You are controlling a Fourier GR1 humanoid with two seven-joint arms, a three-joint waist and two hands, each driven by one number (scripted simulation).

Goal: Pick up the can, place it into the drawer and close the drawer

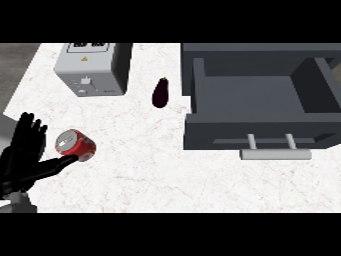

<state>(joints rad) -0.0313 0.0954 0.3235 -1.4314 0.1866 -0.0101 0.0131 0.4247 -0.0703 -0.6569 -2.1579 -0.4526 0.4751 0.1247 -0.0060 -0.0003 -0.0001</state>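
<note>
Red can (75, 144): lies on its side on the white marbled counter (165, 175), at the left of the view, its silver top end turned toward the upper left.
Left hand (21, 160): black, coming in from the lower left corner; the fingers (30, 131) stand straight and spread, pointing up the view, just left of the can. The thumb (58, 162) stretches out to the right and its tip touches the can's lower left side. Nothing is curled round the can, so the hand is released, not grasping.
Right hand: does not show anywhere in the head view.
Drawer (265, 100): dark grey, pulled out and open at the upper right, well apart from the can. Its inside floor is bare grey. The front panel faces the lower edge of the view and carries a pale metal handle (274, 152) on two short posts.
Eggplant (160, 92): dark purple, lies lengthwise on the counter between the toaster and the drawer, near the drawer's left wall but not touching it.
Toaster (94, 67): light grey box with a darker right side, stands at the upper left of the counter, above the can, with small controls on its near face and a printed label on top.
Counter edge: a darker floor strip shows beyond the counter's left side.
</note>
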